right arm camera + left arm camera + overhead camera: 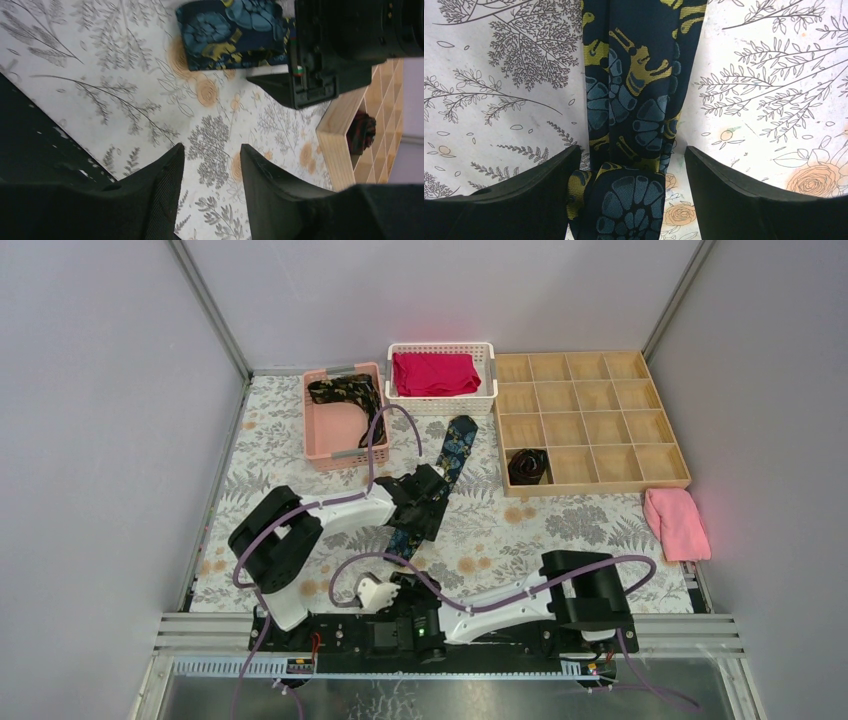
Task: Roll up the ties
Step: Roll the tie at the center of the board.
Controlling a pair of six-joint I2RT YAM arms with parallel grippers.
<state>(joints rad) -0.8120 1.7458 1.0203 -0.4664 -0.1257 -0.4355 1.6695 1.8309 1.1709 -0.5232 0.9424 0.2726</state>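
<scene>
Fingers of the left gripper stood spread on either side of a flat tie lying on the floral table cover, not pinching it. At far left, a pink basket held a second tie. Next came a white basket with red cloth. The wooden tray held one coiled tie in its near-left compartment. A pink towel lay in front of its right end. The right gripper hung with jaws parted, holding nothing.
</scene>
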